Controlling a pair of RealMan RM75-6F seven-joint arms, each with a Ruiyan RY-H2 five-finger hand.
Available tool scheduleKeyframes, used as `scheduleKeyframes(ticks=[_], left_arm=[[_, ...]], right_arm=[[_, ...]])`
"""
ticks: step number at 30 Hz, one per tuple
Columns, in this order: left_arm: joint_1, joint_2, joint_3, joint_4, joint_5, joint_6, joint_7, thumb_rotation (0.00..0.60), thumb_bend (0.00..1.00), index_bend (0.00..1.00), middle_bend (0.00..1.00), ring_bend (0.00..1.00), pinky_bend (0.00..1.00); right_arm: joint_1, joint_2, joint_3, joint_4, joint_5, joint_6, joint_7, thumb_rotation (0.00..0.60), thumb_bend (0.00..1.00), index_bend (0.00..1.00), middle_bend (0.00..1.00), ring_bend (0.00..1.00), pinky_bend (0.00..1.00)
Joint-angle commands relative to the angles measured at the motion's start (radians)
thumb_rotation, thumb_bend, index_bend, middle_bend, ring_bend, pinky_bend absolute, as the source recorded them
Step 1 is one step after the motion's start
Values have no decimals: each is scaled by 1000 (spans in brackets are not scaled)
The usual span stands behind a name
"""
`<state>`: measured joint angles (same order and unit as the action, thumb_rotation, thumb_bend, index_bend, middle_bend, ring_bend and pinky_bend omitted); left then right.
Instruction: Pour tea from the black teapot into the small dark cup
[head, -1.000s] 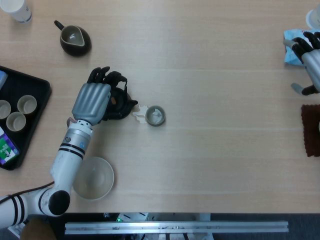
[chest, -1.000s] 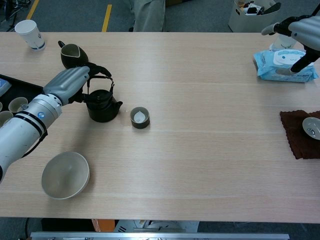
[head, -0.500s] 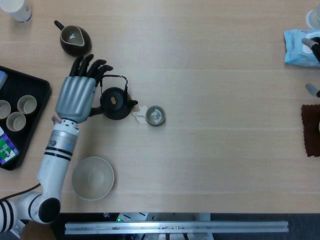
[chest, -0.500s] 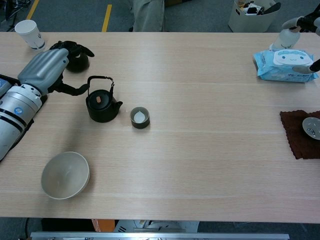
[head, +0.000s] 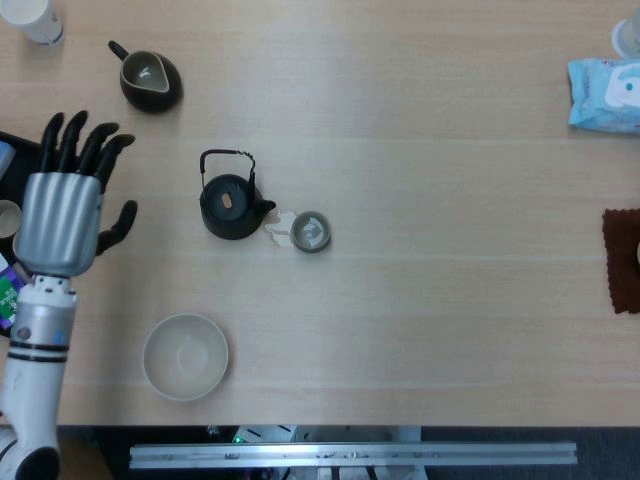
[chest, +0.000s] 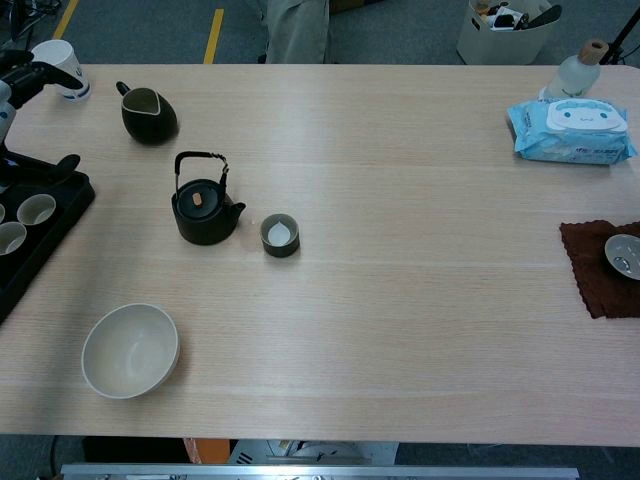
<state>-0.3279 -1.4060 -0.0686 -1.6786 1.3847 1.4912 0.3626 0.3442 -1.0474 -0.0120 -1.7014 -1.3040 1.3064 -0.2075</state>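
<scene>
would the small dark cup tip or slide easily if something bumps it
The small dark cup looks squat and wide for its height, so it probably slides rather than tips. It holds liquid, so a nudge could slosh more onto the table; a spill already sits beside it.

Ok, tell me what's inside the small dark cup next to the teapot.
The small dark cup holds a pale patch of liquid, though not how deep it is. A light splash sits on the table between the cup and the black teapot. The teapot's lid hides its contents.

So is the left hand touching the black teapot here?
Apart. The head view shows bare table between the left hand, fingers spread, and the black teapot.
</scene>
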Motion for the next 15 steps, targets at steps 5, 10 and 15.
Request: scheduleKeyframes(ticks=[5,10,15], left_arm=[[80,70,58,-84,52,70,25,600,293,215,191,78,23],[126,82,83,-101,94,114,23,600,293,215,191,78,23],[154,88,90,-111,111,130,23,600,293,215,191,78,23]], right_arm=[[-93,-18,-30,52,-99,111,50,600,207,122,149,17,75],[-134,-5,-41,47,-141,151,59,600,207,122,149,17,75],[-154,-1,-38,40,-154,158,57,600,206,122,149,17,75]])
